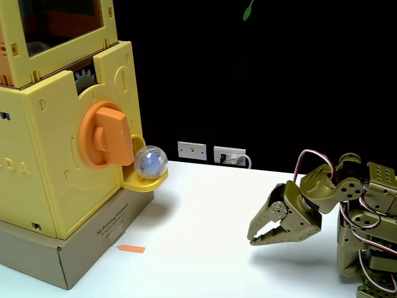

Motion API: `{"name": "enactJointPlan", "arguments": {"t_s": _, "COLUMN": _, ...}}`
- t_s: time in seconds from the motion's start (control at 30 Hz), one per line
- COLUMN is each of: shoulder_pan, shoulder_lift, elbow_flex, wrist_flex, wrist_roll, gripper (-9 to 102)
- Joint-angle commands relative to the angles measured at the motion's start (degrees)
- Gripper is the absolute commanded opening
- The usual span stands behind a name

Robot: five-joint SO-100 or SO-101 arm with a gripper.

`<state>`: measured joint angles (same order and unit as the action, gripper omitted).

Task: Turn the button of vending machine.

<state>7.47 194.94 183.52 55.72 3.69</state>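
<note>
Standing at the left of the fixed view, the machine (49, 180) is showing a pale-yellow boxy body on a cardboard-brown base (43, 254), with a dark window (59, 22) at the top and a grey gear (85, 79) peeking out just below it. The button (104, 136) is sitting on the machine's front face: a round orange disc with a thick rectangular bar across its middle. The bar's long axis is running roughly upright, leaning slightly, and the bar is jutting out from the face toward the right of the view. Just below and right of the button, a clear capsule (151, 162) with something bluish inside is resting in the yellow tray (141, 182) at the machine's lower front. A small orange strip (131, 249) is lying on the white bench (205, 236) beside the base. Well apart from the machine, to its right, the olive-green arm (360, 217) is crouching low, and its claw (260, 239) is pointing toward the machine, hanging just above the bench, its tips closed together and holding nothing.
</note>
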Motion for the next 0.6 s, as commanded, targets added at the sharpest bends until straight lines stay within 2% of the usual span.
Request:
{"name": "enactJointPlan", "arguments": {"t_s": 0.0, "shoulder_pan": -1.1, "shoulder_lift": 8.2, "elbow_flex": 1.8, "wrist_flex": 0.4, "wrist_roll": 1.5, "gripper": 1}}
{"name": "enactJointPlan", "arguments": {"t_s": 0.43, "shoulder_pan": -3.5, "shoulder_lift": 8.2, "elbow_flex": 4.5, "wrist_flex": 1.9, "wrist_roll": 2.0, "gripper": 1}}
{"name": "enactJointPlan", "arguments": {"t_s": 0.57, "shoulder_pan": -3.3, "shoulder_lift": 8.2, "elbow_flex": 3.6, "wrist_flex": 5.2, "wrist_roll": 1.5, "gripper": -1}}
